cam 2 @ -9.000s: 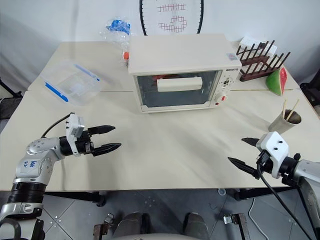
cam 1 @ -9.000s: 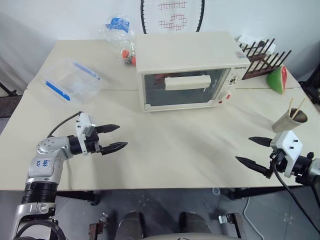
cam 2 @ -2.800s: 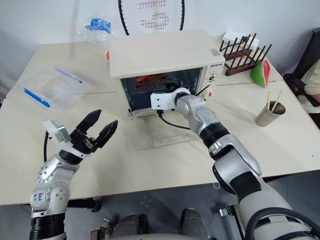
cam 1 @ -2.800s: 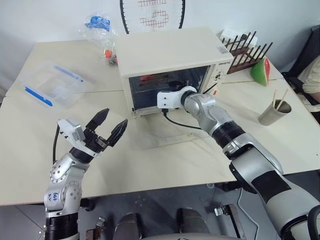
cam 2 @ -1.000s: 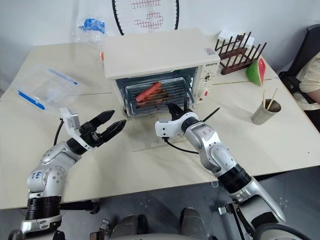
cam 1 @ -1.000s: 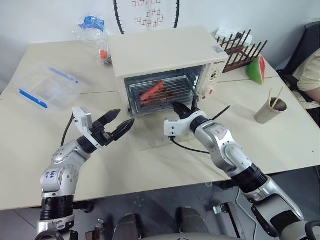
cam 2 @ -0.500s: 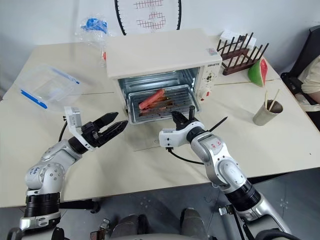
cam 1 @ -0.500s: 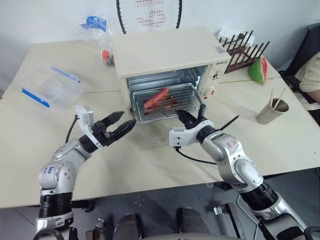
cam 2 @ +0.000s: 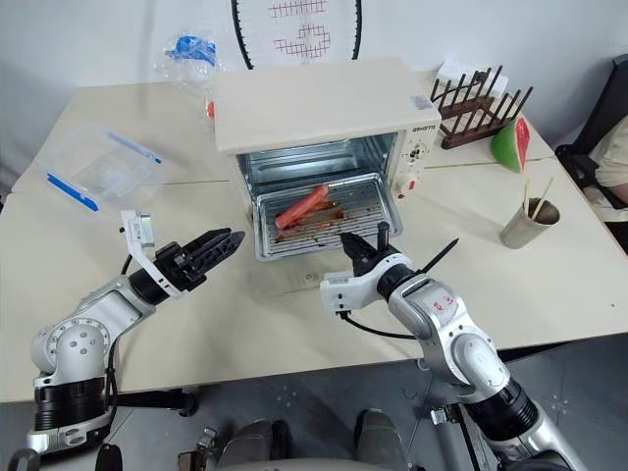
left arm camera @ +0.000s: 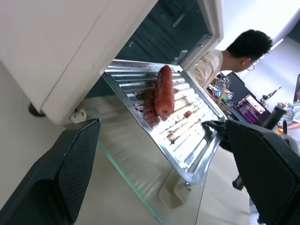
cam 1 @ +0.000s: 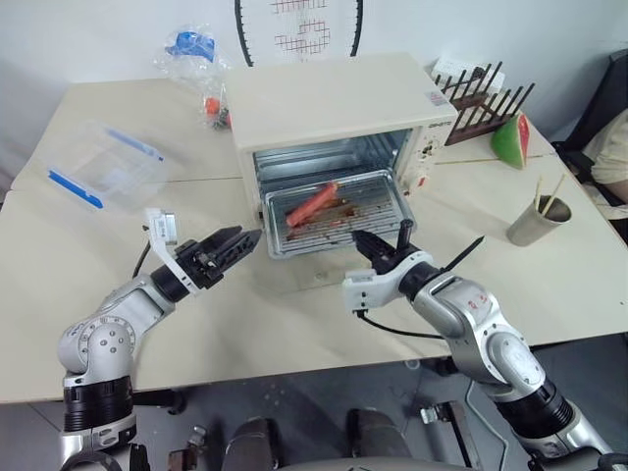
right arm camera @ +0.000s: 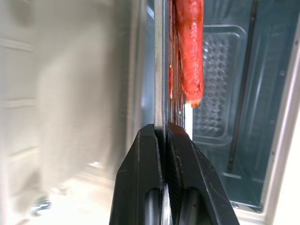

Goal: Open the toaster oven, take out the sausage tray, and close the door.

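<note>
Cream table (cam 1: 294, 334) by white wall (cam 1: 98, 39); right fingers (cam 1: 378, 247) pinching sausage tray (cam 1: 334, 211), left fingers (cam 1: 231, 247) spread.

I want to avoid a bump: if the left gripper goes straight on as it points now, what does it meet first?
Probably the shallow silver metal sausage tray, at its near left corner; the left gripper aims there, jaws open. Depth is unclear.
</note>
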Controlling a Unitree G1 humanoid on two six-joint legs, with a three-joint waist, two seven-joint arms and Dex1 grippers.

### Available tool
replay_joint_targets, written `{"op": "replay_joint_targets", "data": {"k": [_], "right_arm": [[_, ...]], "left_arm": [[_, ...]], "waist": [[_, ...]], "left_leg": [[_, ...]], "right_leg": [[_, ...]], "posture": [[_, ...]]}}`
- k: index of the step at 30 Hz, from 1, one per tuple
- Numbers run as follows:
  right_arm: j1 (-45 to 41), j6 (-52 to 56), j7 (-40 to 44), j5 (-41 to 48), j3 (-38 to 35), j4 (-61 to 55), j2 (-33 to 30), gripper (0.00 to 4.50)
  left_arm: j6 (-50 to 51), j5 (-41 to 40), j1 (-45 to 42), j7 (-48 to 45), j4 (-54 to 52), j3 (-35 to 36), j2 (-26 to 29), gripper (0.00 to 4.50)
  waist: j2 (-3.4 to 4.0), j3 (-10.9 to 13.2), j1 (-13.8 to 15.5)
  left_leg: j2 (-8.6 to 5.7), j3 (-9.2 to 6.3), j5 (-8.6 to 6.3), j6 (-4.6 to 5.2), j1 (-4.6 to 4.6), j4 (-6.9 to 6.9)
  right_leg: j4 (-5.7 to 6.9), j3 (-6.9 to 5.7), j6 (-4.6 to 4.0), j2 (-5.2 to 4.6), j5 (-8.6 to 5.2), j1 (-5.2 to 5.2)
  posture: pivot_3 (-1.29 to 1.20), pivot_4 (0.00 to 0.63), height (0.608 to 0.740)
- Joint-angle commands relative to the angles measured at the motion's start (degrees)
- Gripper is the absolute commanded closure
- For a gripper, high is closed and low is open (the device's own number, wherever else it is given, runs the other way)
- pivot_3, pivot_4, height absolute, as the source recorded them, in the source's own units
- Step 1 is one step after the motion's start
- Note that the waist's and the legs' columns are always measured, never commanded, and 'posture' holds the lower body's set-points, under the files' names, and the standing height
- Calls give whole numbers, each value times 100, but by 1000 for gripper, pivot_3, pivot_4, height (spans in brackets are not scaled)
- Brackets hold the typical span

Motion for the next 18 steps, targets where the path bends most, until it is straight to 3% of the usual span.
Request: {"op": "replay_joint_targets", "data": {"k": [1,9,18], "right_arm": [[127,-223,-13,241,-236,-444,-23,4441],[534,-1051,-427,726,-723,-706,-307,4441],[636,-1760,-566,1005,-964,-669,-487,4441]], "left_arm": [[225,-371,-90,235,-258,142,-2,0],[1263,-1453,-139,1089,-328,325,205,0],[1676,-2937,-339,2111,20,398,217,0]], "waist": [[0,0,4],[-1,0,40],[-4,-1,147]], "left_leg": [[0,0,0,0,0,0],[0,-1,0,0,1,1],[0,-4,0,0,7,12]], "right_leg": [[0,0,0,0,0,0],[-1,4,0,0,0,1],[1,11,0,0,0,10]], "posture": [[0,150,740],[0,150,740],[0,150,740]]}}
